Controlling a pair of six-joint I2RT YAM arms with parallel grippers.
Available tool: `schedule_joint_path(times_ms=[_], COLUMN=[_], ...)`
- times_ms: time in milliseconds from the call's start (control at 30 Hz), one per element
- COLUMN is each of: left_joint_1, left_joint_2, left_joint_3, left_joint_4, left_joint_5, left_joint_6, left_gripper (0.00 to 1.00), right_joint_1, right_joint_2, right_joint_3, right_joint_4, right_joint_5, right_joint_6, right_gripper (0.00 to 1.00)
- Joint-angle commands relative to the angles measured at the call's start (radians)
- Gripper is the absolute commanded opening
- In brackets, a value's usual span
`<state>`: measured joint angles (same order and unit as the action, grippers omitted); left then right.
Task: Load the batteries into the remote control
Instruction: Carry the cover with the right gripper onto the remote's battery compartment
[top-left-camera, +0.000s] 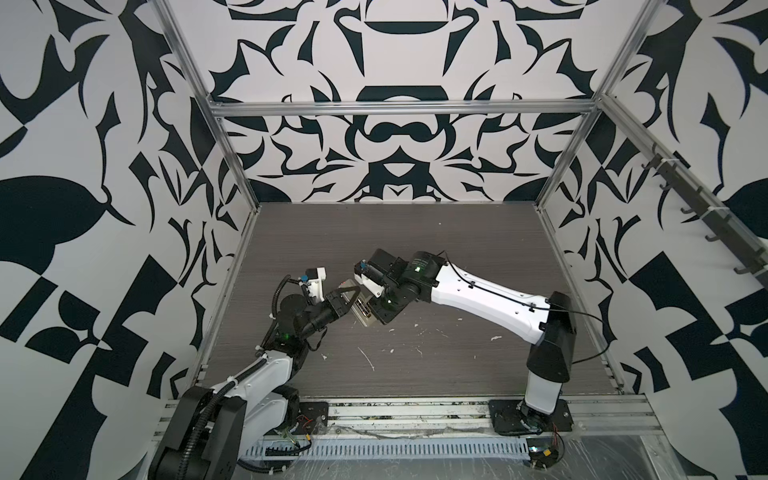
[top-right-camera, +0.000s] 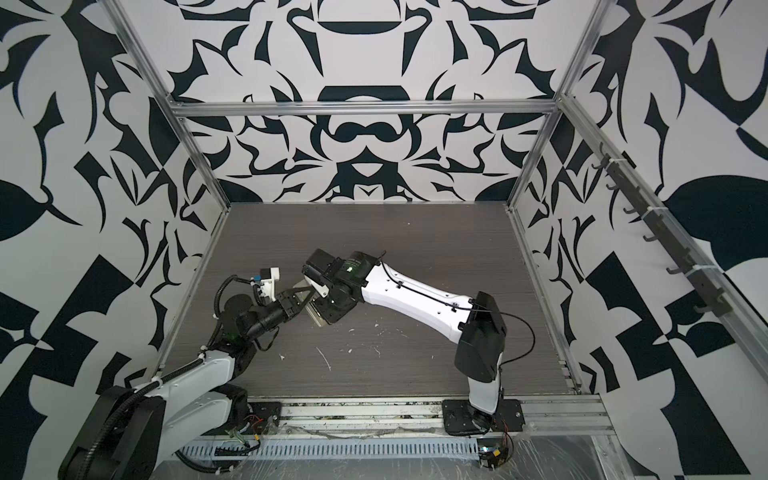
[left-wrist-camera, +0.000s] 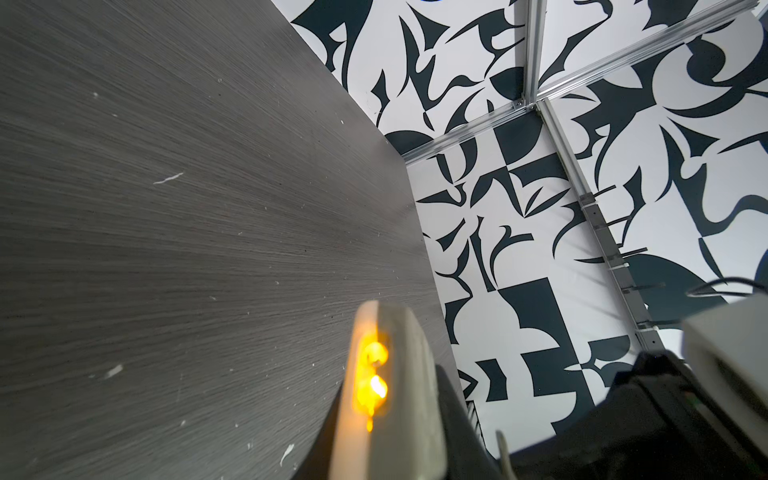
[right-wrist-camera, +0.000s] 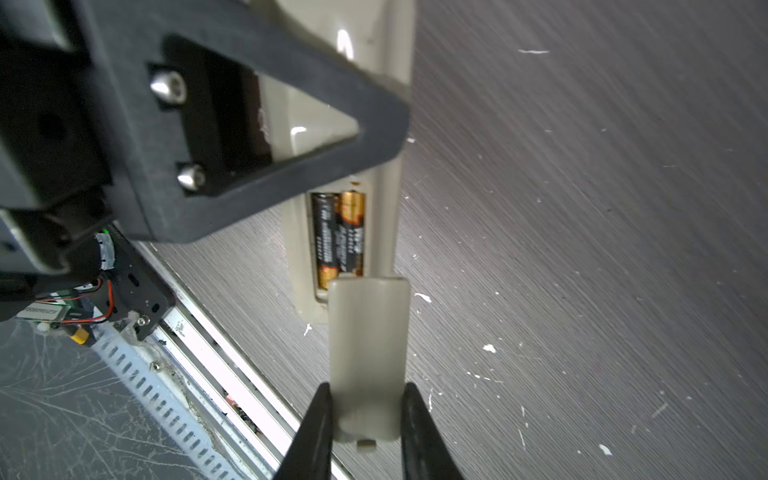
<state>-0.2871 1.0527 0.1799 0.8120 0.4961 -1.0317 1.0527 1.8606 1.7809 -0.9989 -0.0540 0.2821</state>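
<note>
Just left of centre and low in both top views, the two arms meet over the table (top-left-camera: 457, 257). The left gripper (top-left-camera: 347, 300) is clamped on the remote (top-left-camera: 362, 312) and turns its beige back toward the right arm, apparently so that the open compartment can be reached. In the right wrist view both batteries (right-wrist-camera: 338, 237) lie side by side in that compartment, so the loading itself looks done.

The right gripper (right-wrist-camera: 366, 392) pinches the cover (right-wrist-camera: 368, 345) by its two long edges, at the end away from the remote, which keeps the leading edge free. That edge touches or just overlaps the compartment's end and sits a little to one side of it, so it likely needs squaring before it slides home.

The left gripper's black finger crosses the remote's back just beyond the batteries. It appears clear of the cover's path, with little room to spare. White scraps (top-left-camera: 366, 358) lie on the table to the lower right of the grippers, well apart, and hinder nothing. In the top views the right wrist hides the cover.
</note>
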Motion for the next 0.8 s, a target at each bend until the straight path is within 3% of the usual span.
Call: schedule_joint_path(times_ms=[0, 367, 767], left_joint_1=[0.003, 0.004, 0.003], left_joint_2=[0.004, 0.009, 0.0], left_joint_3=[-0.011, -0.013, -0.018], left_joint_4=[0.069, 0.078, 0.076], left_joint_5=[0.006, 0.008, 0.004], left_joint_6=[-0.004, -0.005, -0.002], left_gripper=[0.0, 0.0, 0.0], right_joint_1=[0.003, 0.008, 0.01], right_joint_2=[0.017, 0.113, 0.127], right_joint_3=[0.077, 0.192, 0.198], right_joint_4=[-0.018, -0.087, -0.102], right_joint_5=[-0.016, -0.002, -0.014], right_joint_6=[-0.005, -0.023, -0.02], right_gripper=[0.04, 0.04, 0.04])
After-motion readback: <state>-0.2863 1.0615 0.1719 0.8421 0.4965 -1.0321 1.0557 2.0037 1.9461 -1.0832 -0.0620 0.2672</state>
